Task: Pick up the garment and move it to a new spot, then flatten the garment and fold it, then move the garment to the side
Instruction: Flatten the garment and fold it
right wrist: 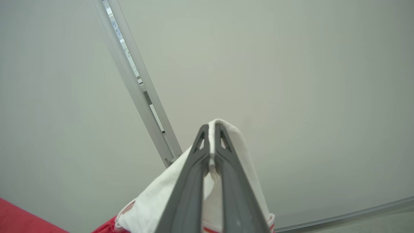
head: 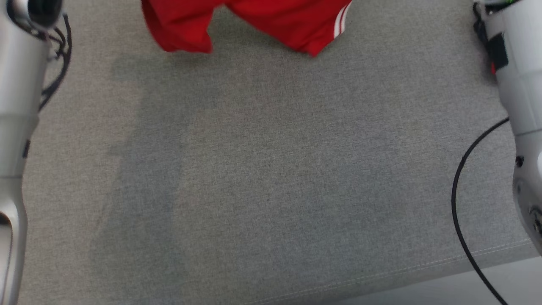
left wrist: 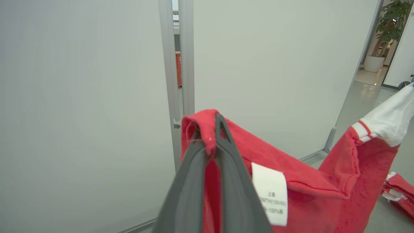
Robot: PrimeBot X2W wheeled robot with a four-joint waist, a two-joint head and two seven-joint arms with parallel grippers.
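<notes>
A: Where was the garment?
B: Hanging over the far side of the grey worktop. The left gripper was clamped on a red edge near the label; the right gripper pinched the white sleeve.
A: Why two holds?
B: Likely to spread it wide, ready for laying flat

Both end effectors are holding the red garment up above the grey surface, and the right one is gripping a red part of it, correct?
Not quite: the right end effector grips a white part of the garment, as the right wrist view shows. The left end effector holds red cloth, above the grey surface.
</notes>
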